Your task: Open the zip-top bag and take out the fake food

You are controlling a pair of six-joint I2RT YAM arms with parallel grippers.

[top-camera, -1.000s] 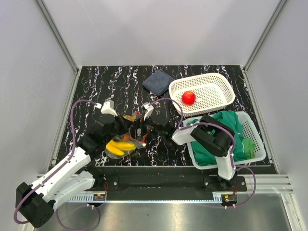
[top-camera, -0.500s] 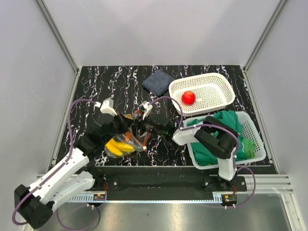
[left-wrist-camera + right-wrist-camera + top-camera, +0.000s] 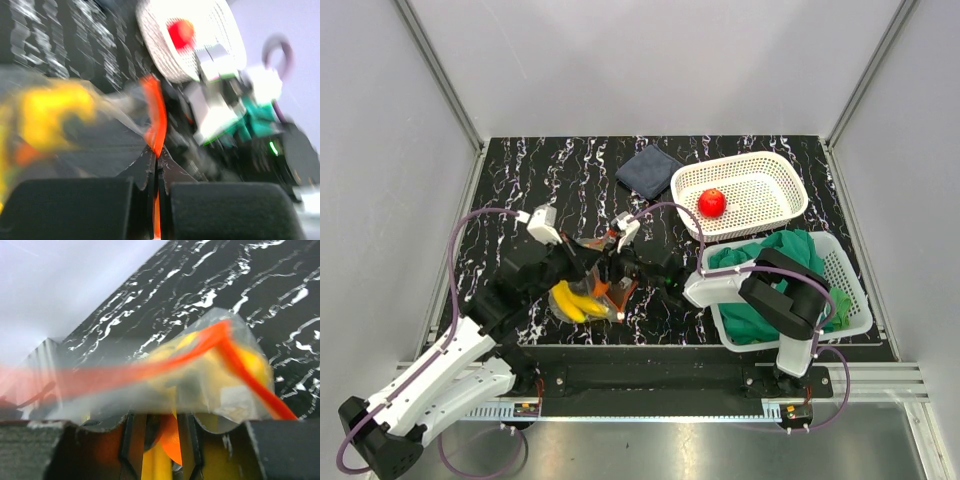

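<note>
The zip-top bag [image 3: 592, 296] hangs crumpled between both grippers at the table's front left, with yellow bananas [image 3: 573, 303] showing through it. My left gripper [image 3: 582, 263] is shut on the bag's red-orange zip strip [image 3: 156, 115], which runs up from the closed jaws of the left gripper [image 3: 156, 161]. My right gripper [image 3: 612, 274] reaches in from the right. In the right wrist view the clear film [image 3: 150, 390] drapes over the fingertips of the right gripper [image 3: 161, 424], and its jaws are partly open in front of a yellow and an orange piece of fake food [image 3: 172, 442]. A red apple [image 3: 712, 203] lies in the white basket [image 3: 790, 180].
A dark blue folded cloth [image 3: 649, 170] lies at the back, left of the white basket. A second white basket [image 3: 857, 292] at the right holds a green cloth [image 3: 770, 262] and lies under the right arm. Grey walls enclose the marbled table [image 3: 520, 180].
The right gripper's jaws have narrowed from wide open to partly open. The left gripper has shifted slightly right with the zip strip, and the bag has bunched up.
</note>
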